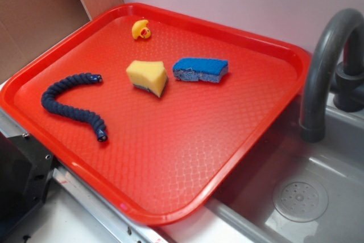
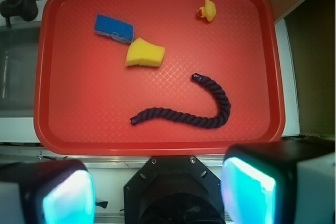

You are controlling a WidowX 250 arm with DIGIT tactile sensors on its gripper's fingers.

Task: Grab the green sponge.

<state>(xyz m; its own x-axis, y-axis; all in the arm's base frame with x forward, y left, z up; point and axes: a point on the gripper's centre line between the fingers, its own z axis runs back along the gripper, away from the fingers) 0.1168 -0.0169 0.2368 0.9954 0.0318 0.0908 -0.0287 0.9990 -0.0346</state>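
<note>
— At the near edge of the tray, what is the hand (image 2: 157, 190) doing?

— I am holding it high over the rim, with the jaws standing wide apart and nothing between them. In the wrist view I am seeing only the two pads (image 2: 247, 190) at the bottom of the picture.

— And where is the green sponge (image 2: 144, 54) lying?

— It is sitting on the red tray (image 2: 63, 108), toward the far half, yellow foam up, with its dark scouring layer showing along a lower side in the exterior view. The blue sponge (image 2: 113, 28) is lying just beside it, nearly touching one corner. The dark rope (image 2: 202, 109) is curling between my hand and the sponge, and the rubber duck (image 2: 207, 10) is sitting well apart near the far rim.

— So how far along are you?

— I am judging that nothing is done yet: the reach, descent and closing are all remaining.
</note>
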